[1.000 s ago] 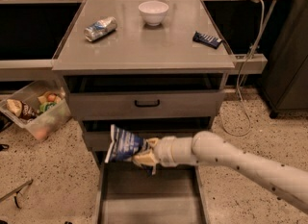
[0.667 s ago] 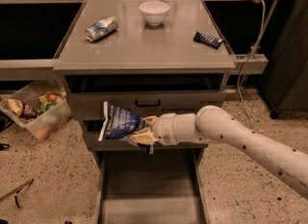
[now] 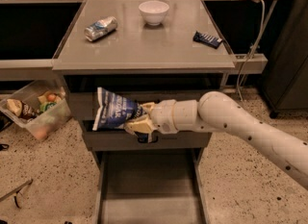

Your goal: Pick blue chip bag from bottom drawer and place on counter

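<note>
Grey metal cabinet is standing at the centre of the view. Its flat, slightly glossy grey counter [image 3: 154, 50] is carrying three items, all well apart: a white round bowl [image 3: 154, 11] at rear centre, a crushed silver-blue can [image 3: 101, 28] lying on its side at rear left, and a small flat dark blue bar wrapper [image 3: 208, 39] lying near the right edge.

The deep grey metal bottom drawer [image 3: 149, 189] is standing pulled out, its plain floor showing between the side rails.

A white jointed arm [image 3: 240, 124] is reaching in from the right, level with the drawer fronts under the counter. Its tan two-finger hand [image 3: 136, 118] is clamping the right end of the crinkled dark blue chip bag [image 3: 113, 108] with white lettering.

The blue chip bag is hanging in the air, tilted, in front of the upper drawer fronts. It is sitting above the open bottom drawer and below the counter edge, resting on neither. Whether it is brushing the drawer front behind it cannot be told.

A clear plastic bin [image 3: 33, 115] holding food items is sitting on the speckled floor [image 3: 57, 170] to the cabinet's left.
</note>
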### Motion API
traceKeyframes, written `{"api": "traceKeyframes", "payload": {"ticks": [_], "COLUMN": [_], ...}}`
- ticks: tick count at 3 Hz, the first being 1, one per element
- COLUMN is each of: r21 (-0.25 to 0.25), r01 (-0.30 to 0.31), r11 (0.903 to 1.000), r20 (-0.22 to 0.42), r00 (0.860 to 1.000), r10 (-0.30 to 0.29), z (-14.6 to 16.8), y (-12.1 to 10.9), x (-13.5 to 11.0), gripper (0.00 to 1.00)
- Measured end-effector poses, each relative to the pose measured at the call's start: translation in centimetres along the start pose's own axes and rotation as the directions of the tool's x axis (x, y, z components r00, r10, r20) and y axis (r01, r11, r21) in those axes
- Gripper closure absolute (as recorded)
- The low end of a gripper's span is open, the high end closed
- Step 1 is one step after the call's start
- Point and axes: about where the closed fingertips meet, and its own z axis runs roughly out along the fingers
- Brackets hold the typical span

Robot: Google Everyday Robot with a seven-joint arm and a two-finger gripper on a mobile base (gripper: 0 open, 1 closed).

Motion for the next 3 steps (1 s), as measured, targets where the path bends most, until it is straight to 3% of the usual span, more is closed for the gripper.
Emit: {"api": "traceKeyframes", "payload": {"ticks": [1, 2, 3], "r21": [-0.026, -0.051, -0.027], "r01": [0.089, 0.168, 0.235], "r11": [0.9957, 0.9844, 0.9717], "r20": [0.075, 0.127, 0.166], "r00": [0.993, 0.979, 0.96], "r10": [-0.087, -0.161, -0.227], "z": [-2.7, -4.9, -4.9], "y": [0.2, -0.2, -2.4], "x": [-8.5, -15.8, -21.1], "gripper": [1.0, 1.0, 1.0]}}
